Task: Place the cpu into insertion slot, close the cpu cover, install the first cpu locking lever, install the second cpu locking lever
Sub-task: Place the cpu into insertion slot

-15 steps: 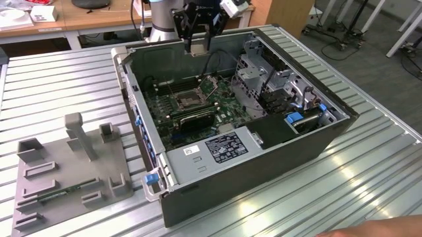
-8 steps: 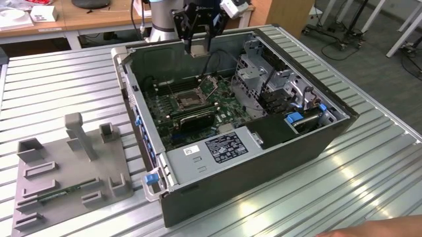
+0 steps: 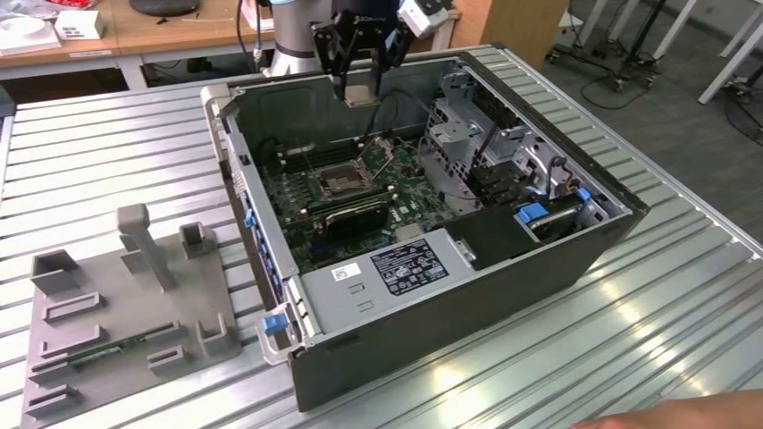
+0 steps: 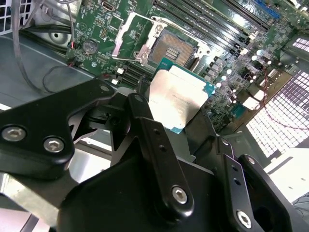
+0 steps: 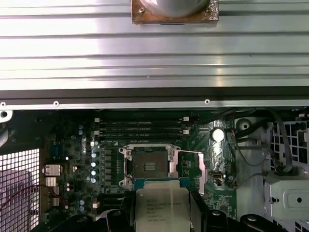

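one small flat square chip with a dull silver-grey metal top, the cpu (image 4: 176, 99), hangs pinched between the black jaws, which press on two of its opposite edges, as both wrist views show. we see it above the green circuit board (image 5: 72, 145), inside the open dark-grey tower case (image 3: 477, 295) that lies on the ribbed aluminium worktop (image 3: 120, 152). it is apart from the board and not yet seated. the insertion slot (image 5: 149, 166), a square dark socket with a silver rim, lies bare just beyond the chip. the cpu cover (image 4: 124, 36), a thin silver frame plate, stands swung open beside it. we judge the chip light, stiff and thin, with a smooth top that could slip. we take its underside and the socket's contacts to be fragile, so the edges seem the safe place to hold.
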`<act>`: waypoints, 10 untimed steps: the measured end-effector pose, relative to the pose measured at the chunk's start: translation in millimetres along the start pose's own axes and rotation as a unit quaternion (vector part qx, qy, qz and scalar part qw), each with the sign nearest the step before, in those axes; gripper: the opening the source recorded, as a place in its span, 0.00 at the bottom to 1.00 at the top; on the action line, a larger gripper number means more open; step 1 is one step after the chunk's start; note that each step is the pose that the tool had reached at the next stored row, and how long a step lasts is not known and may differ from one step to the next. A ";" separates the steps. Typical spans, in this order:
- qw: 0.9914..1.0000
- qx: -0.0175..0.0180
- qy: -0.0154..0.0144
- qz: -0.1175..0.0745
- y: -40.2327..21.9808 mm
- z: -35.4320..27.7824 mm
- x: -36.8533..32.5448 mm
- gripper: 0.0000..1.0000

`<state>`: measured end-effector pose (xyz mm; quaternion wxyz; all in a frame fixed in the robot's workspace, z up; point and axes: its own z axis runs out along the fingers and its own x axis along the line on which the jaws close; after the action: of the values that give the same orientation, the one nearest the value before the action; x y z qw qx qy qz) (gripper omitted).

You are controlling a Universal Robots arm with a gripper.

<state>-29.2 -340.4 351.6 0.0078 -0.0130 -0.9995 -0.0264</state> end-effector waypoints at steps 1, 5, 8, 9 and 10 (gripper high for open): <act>1.000 0.001 0.000 0.000 0.0 0.4 0.0 0.54; 1.000 0.002 0.000 0.000 -0.1 1.6 0.0 0.54; 1.000 0.003 0.000 0.000 -0.2 3.0 0.0 0.54; 1.000 0.003 0.000 0.000 -0.2 3.4 0.0 0.54; 1.000 0.003 0.000 0.000 -0.2 3.4 0.0 0.54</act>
<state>-29.2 -340.4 348.2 0.0077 -0.0130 -0.9996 -0.0237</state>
